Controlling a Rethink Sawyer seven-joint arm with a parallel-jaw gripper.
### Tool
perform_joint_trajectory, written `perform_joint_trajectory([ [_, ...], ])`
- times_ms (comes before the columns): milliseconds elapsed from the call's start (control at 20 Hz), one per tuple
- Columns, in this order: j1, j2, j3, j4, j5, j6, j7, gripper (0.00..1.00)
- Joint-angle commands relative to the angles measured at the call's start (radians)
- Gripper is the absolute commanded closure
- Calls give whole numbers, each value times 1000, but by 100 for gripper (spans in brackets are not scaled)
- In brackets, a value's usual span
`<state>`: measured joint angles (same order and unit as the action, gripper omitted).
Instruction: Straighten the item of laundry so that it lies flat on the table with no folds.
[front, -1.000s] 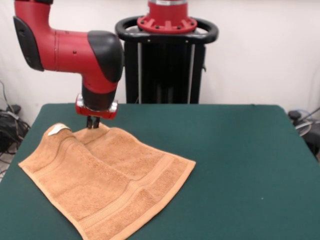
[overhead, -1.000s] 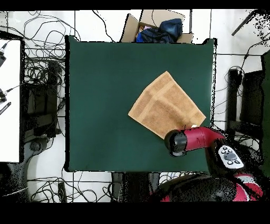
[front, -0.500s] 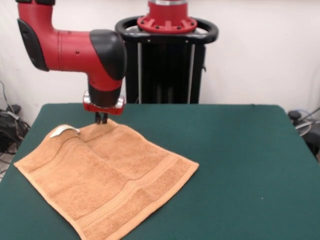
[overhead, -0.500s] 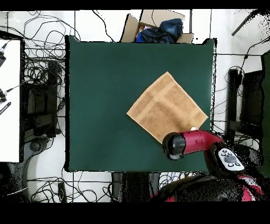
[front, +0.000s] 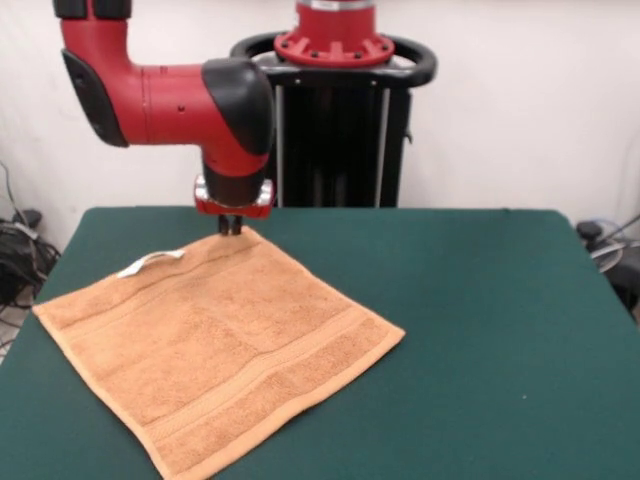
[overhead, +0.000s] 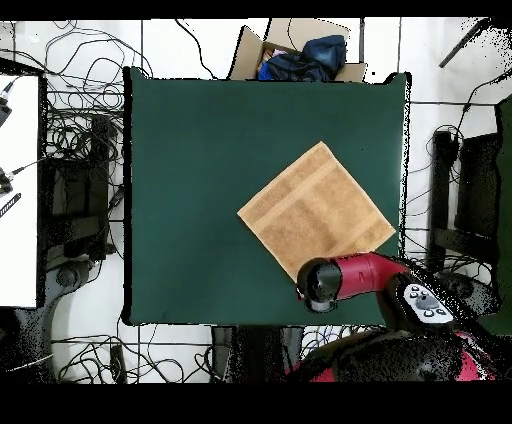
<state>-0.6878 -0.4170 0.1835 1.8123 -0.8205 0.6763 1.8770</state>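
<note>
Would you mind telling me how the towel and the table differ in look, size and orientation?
The towel is orange-tan terry with woven border bands; the table is plain dark green. The towel is small and roughly square, while the table is far wider and rectangular. In the overhead view, the towel lies turned like a diamond, its corners pointing at the table's straight sides. Both look flat.

Dark green table, orange-tan towel spread flat on it as a diamond, far corner at the gripper fingertips, white loop tag just beside them
</note>
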Motion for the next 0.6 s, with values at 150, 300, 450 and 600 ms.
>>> perform_joint_trajectory([
  [150, 13, 134, 116, 114, 17, 34, -150, 100],
  [300, 11, 124, 119, 122, 23, 44, -148, 100],
  [450, 19, 109, 123, 120, 10, 18, -137, 100],
  [600, 43, 68, 114, 111, -17, 1, -121, 100],
])
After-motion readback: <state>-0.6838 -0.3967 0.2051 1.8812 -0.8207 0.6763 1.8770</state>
